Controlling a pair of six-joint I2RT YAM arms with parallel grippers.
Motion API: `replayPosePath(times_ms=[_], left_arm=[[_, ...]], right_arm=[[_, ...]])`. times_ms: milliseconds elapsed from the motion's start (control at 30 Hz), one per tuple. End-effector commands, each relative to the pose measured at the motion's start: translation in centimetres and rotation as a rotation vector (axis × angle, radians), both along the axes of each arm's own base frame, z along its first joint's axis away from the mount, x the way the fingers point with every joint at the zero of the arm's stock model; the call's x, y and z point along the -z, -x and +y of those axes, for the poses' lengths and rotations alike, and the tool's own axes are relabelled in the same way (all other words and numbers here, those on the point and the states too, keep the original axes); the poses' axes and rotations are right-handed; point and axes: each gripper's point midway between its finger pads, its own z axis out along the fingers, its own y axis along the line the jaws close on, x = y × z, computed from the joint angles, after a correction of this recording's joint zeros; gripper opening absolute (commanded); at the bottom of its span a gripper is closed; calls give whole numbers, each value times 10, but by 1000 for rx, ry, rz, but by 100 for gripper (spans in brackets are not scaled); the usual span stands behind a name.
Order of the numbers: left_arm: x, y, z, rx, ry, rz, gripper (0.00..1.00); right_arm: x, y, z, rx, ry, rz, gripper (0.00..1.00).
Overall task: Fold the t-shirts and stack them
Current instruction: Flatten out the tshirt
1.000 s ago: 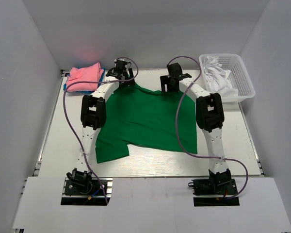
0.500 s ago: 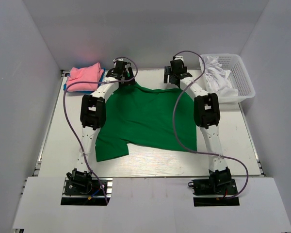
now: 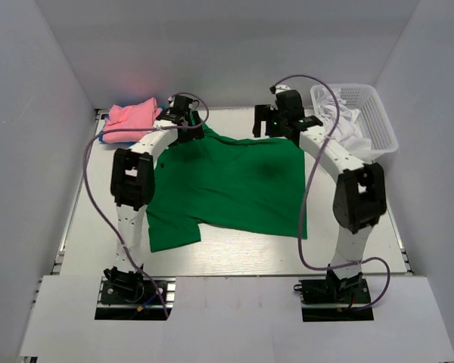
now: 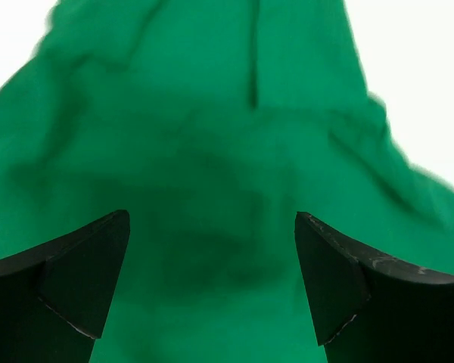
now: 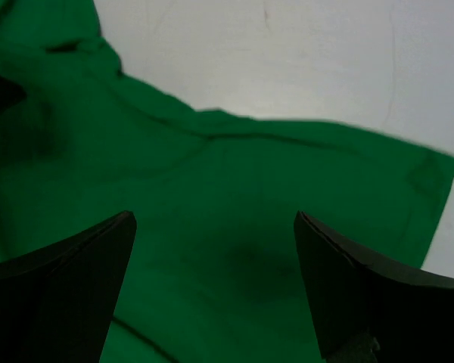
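A bright green t-shirt (image 3: 227,185) lies spread on the table, one sleeve sticking out at the near left. It also fills the left wrist view (image 4: 212,151) and the right wrist view (image 5: 212,227). My left gripper (image 3: 183,121) is open over the shirt's far left corner, holding nothing. My right gripper (image 3: 276,125) is open above the shirt's far right edge, holding nothing. A folded pink t-shirt (image 3: 130,117) lies on a blue one at the far left corner. A white t-shirt (image 3: 340,121) lies crumpled in the basket.
A white plastic mesh basket (image 3: 378,125) stands at the far right corner. Purple cables loop from both arms over the shirt's sides. White walls close in the table on three sides.
My right arm has swung outward to the right, its gripper rising at the shirt's far edge. The left arm's elbow moved left. The shirt's right side lies flatter.
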Motion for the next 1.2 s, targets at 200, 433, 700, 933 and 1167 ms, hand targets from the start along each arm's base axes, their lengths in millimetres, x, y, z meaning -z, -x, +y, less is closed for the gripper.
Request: replayPosePath(times_ms=[200, 433, 700, 933, 1167], left_arm=[[-31, 94, 39, -11, -66, 28, 100], [-2, 82, 30, 0, -48, 76, 100], [23, 57, 28, -15, -82, 114, 100], [44, 57, 29, -14, -88, 186, 100], [31, 40, 18, -20, -16, 171, 100]], right_arm=[[75, 105, -48, 161, -17, 313, 90], [115, 98, -58, 201, 38, 407, 90], [153, 52, -78, 259, 85, 468, 90], [167, 12, -101, 232, 126, 456, 90], [154, -22, -102, 166, 128, 425, 90]])
